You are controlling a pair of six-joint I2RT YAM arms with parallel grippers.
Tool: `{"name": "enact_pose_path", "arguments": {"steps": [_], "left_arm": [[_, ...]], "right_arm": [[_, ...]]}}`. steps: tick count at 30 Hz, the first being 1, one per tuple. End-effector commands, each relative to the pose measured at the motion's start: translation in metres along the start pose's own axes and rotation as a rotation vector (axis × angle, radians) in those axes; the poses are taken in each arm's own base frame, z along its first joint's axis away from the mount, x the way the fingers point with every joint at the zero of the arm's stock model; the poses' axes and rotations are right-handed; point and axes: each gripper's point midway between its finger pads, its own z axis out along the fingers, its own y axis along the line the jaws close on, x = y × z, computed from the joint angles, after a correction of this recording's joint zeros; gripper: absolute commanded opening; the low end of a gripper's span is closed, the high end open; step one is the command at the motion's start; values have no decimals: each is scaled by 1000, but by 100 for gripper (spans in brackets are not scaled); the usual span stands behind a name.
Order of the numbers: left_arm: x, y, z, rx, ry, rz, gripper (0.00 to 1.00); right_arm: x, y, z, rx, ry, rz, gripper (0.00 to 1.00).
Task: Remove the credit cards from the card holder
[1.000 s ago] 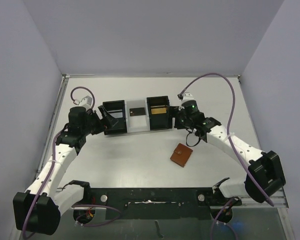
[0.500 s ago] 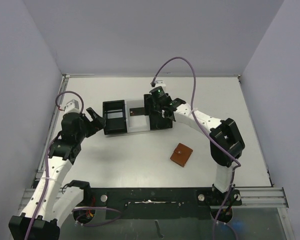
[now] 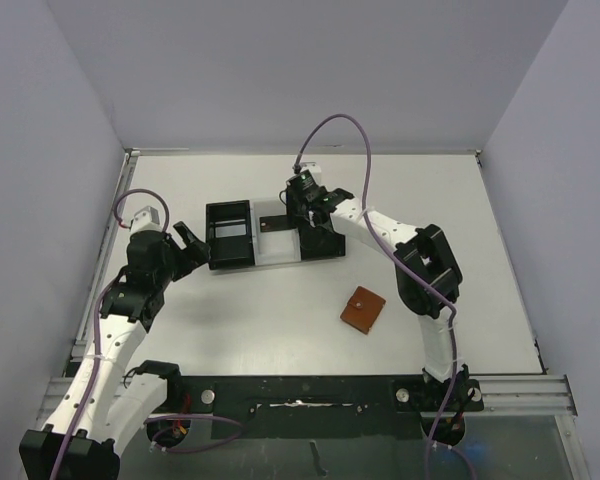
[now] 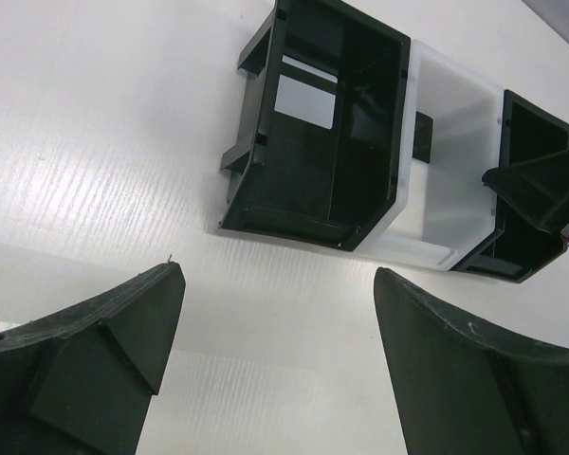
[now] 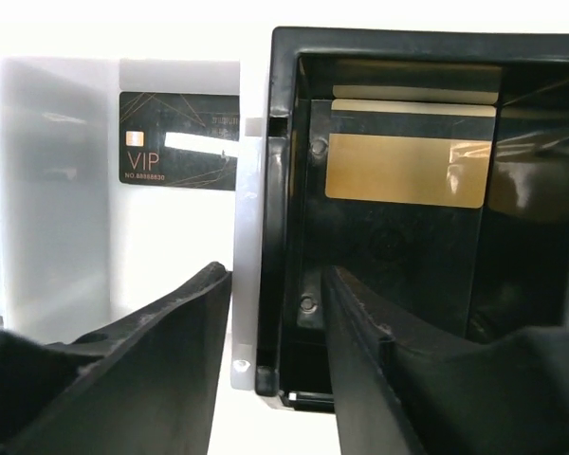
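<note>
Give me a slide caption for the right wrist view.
Right arm's fingers straddle the tray wall between the black VIP card and the gold card.

A flat white worktop (image 3: 280, 300) sits between three plain walls. The back wall (image 3: 300, 70), the left wall (image 3: 30, 150) and the right wall (image 3: 570, 150) are all a pale purple-grey. A thin metal rail (image 3: 105, 250) runs along the left edge. A black strip (image 3: 310, 385) runs along the near edge. The light is soft and even. Up close, the worktop has thin lines.
</note>
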Motion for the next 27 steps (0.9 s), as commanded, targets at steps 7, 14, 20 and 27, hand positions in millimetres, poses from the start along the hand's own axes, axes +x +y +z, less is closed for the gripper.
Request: {"name": "enact_pose_path", "arguments": {"steps": [7,14,20,27], "left_arm": [[-12,-11,-4,55,-36,20,81],[4,-26,2,144,21,-36,81],[21,-39,9,215,88,-107,81],[25,-54,10,288,112,-103,81]], "right_arm": [[-17,-13,-15,87,-64,49,26],[-1,-47,-37,162,-65,98,21],[23,-74,-60,174,-68,98,21],[42,-106,-73,203,-88,146,20]]}}
